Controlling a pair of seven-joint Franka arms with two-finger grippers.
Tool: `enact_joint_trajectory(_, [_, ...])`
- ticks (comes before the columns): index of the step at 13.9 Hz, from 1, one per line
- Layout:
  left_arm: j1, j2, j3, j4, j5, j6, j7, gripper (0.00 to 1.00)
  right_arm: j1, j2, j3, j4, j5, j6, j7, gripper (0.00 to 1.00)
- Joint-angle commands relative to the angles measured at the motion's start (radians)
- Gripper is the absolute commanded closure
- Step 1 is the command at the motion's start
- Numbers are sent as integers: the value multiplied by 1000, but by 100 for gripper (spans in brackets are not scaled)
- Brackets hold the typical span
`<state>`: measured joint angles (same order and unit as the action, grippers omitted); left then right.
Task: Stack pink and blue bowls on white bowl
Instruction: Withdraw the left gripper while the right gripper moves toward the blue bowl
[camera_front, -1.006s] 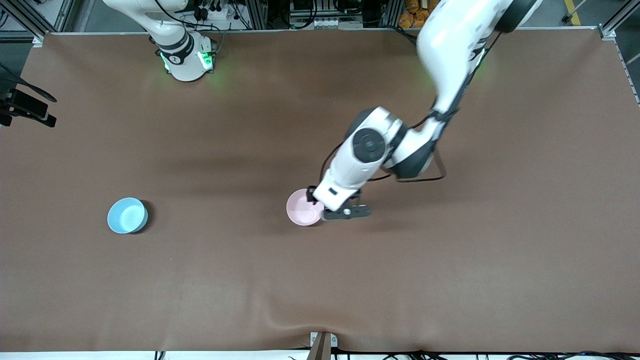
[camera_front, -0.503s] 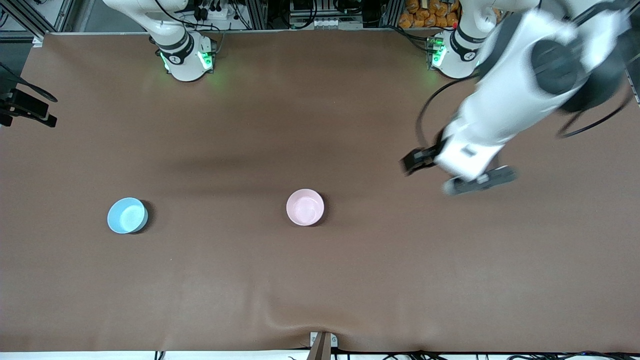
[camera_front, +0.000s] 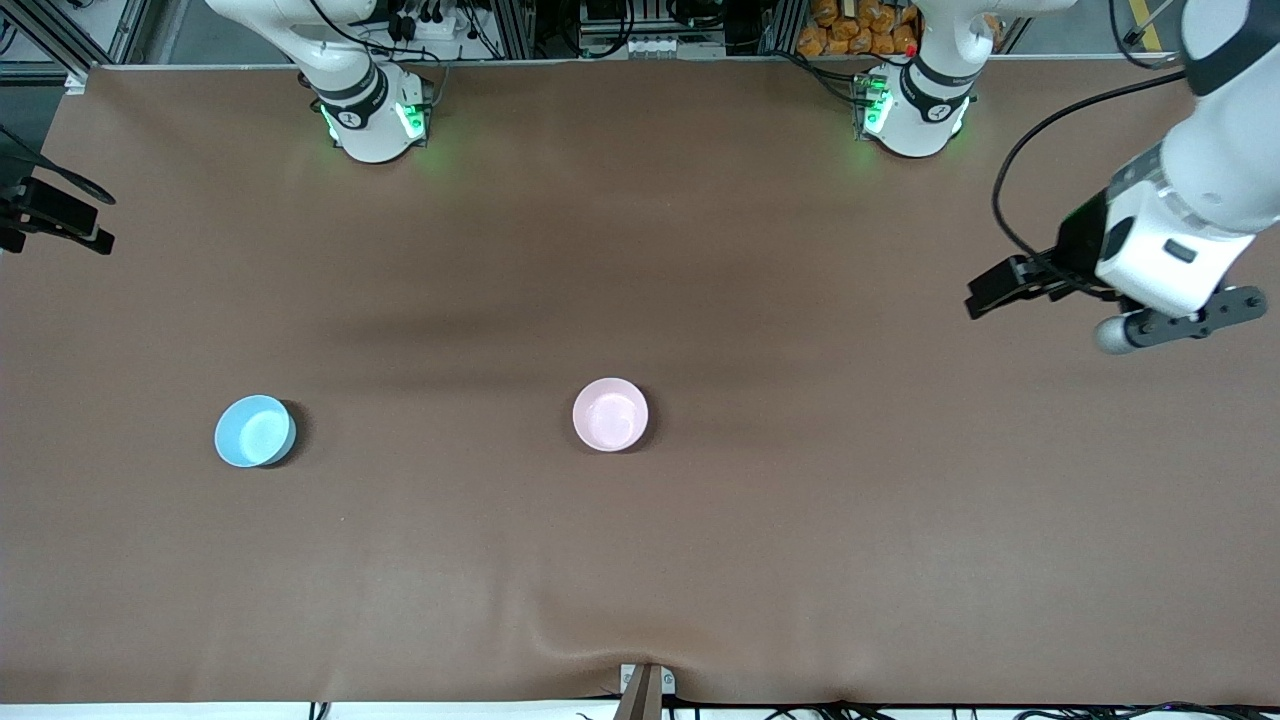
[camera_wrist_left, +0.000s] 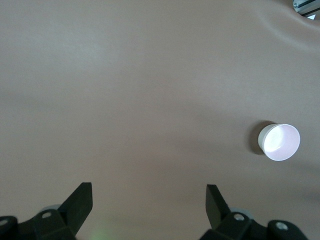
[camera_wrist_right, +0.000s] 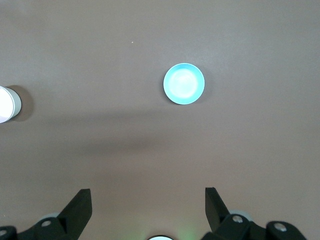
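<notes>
The right gripper (camera_wrist_right: 148, 207) is being held high over the table (camera_front: 700, 560) toward the right arm's end, its fingers (camera_wrist_right: 80, 202) spread wide with nothing between them; it is only partly showing at the edge of the front view, where the right arm's base is being seen, and the arm is waiting; the blue bowl (camera_front: 255, 431) is sitting upright on the table toward that same end, empty, glossy and light sky blue, its round rim being seen whole in the right wrist view (camera_wrist_right: 184, 84); the pink bowl (camera_front: 610, 414) is standing near the middle of the table, well apart from the blue bowl and about as near to the front camera; it is pale pink, smooth and empty inside, and it is showing almost white in the left wrist view (camera_wrist_left: 279, 142); whether a white bowl is sitting under it cannot be told from these views; the left gripper (camera_front: 1040, 290) is hanging in the air over bare table toward the left arm's end, well apart from the pink bowl; its fingers (camera_wrist_left: 216, 200) are standing fully apart, released, nothing being gripped or touched.
</notes>
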<state>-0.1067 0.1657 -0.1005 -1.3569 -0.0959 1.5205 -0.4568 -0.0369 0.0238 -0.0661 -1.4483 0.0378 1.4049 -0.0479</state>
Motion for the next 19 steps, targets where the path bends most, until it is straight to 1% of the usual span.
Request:
enact_joint_trajectory(1, [-10, -69, 50, -59, 18, -16, 70, 0, 3, 5, -3, 16, 10, -4, -6, 0])
enact_joint_trajectory(4, [-8, -104, 88, -71, 18, -43, 127, 0, -1, 14, -3, 14, 11, 3, -6, 0])
enact_joint_trajectory(5, [-11, -126, 103, -94, 18, -42, 145, 0, -1, 52, -3, 16, 8, 0, -6, 0])
enact_joint_trajectory(7, [1, -158, 105, -134, 19, -25, 152, 0, 5, 65, -3, 16, 8, 3, -7, 0])
enact_joint_trajectory(8, [2, -163, 105, -134, 19, -23, 152, 0, 0, 83, -3, 11, 5, 2, -7, 0])
enact_joint_trajectory(10, [2, -157, 108, -136, 19, -23, 152, 0, -1, 158, -4, 13, -1, -3, -6, 0])
enact_joint_trajectory(14, [2, -156, 108, -136, 19, -23, 152, 0, -23, 276, -6, 14, -6, 0, -6, 0])
enact_joint_trajectory(17, [2, -156, 108, -133, 19, -22, 152, 0, -70, 364, -9, 17, 4, 18, 5, 0])
enact_joint_trajectory(19, [2, -158, 108, -133, 19, -20, 152, 0, -96, 413, -9, 14, 1, 60, -7, 0])
